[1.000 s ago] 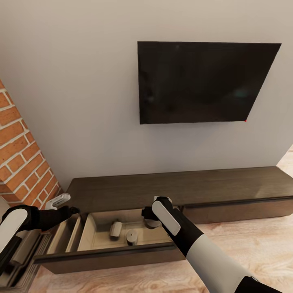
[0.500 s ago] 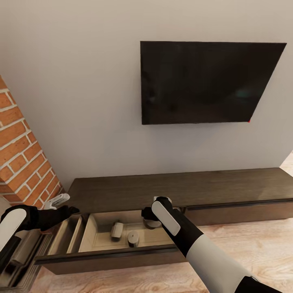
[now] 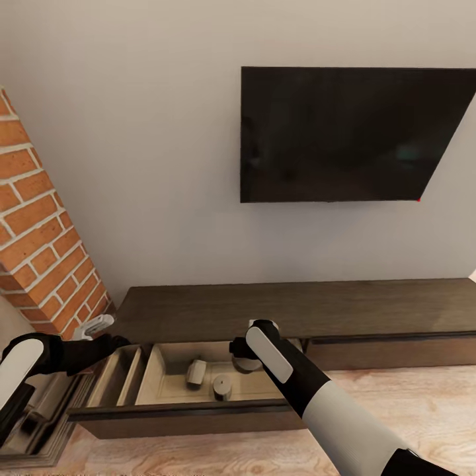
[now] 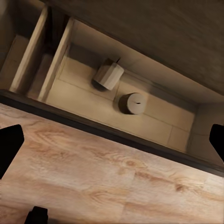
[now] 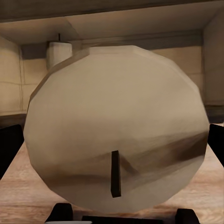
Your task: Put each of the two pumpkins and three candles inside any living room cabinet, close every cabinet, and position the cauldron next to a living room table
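Right tool [image 5: 116,205], mostly hidden, grips a candle [image 5: 116,126] over the cabinet [image 3: 198,311].

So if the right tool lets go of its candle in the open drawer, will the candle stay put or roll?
The candle is a short, faceted cylinder, so it probably rolls little. Released on its side, it may settle like the toppled candle. Set on its end, it should stand like the upright candle.
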`<state>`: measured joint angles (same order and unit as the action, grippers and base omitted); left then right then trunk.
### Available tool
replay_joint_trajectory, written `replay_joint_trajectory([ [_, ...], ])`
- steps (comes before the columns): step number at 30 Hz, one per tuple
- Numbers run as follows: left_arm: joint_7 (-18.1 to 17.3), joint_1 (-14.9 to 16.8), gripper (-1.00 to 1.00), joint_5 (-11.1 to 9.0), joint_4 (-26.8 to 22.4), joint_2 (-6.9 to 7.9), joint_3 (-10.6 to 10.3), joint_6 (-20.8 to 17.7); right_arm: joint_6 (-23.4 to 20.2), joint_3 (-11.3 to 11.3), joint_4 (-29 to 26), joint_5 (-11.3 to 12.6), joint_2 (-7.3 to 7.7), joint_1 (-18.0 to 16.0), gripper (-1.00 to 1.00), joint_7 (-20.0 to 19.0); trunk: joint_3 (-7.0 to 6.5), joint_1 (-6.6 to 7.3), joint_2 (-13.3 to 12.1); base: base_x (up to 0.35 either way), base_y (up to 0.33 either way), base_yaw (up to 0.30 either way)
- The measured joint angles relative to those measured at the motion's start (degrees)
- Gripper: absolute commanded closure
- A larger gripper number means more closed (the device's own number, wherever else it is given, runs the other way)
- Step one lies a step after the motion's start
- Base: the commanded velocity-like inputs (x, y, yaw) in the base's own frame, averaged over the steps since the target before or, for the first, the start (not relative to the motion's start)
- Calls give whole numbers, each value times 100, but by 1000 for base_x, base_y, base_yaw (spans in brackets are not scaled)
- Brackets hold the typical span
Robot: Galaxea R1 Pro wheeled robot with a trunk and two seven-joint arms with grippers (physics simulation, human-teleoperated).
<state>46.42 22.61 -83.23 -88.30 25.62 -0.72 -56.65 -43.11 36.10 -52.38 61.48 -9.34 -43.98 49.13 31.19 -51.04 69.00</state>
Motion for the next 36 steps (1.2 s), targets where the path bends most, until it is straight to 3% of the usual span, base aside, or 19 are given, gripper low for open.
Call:
replay_joint_trajectory([
  [15,0,2,-100,-16,1,4,0,-10,-32,-7,50,-11,12,1,100,58,0,0,0,0,0,28],
  [21,-1,2,-100,-17,1,2,0,-11,-368,-52,98,-27,11,1,100,78,0,0,0,0,0,0],
  [28,0,2,-100,-12,2,0,0,-11,-436,-71,135,-25,4,1,100,89,0,0,0,0,0,0],
  [36,0,2,-100,-16,1,7,0,-11,-399,-83,559,-24,9,1,100,219,0,0,0,0,0,0],
])
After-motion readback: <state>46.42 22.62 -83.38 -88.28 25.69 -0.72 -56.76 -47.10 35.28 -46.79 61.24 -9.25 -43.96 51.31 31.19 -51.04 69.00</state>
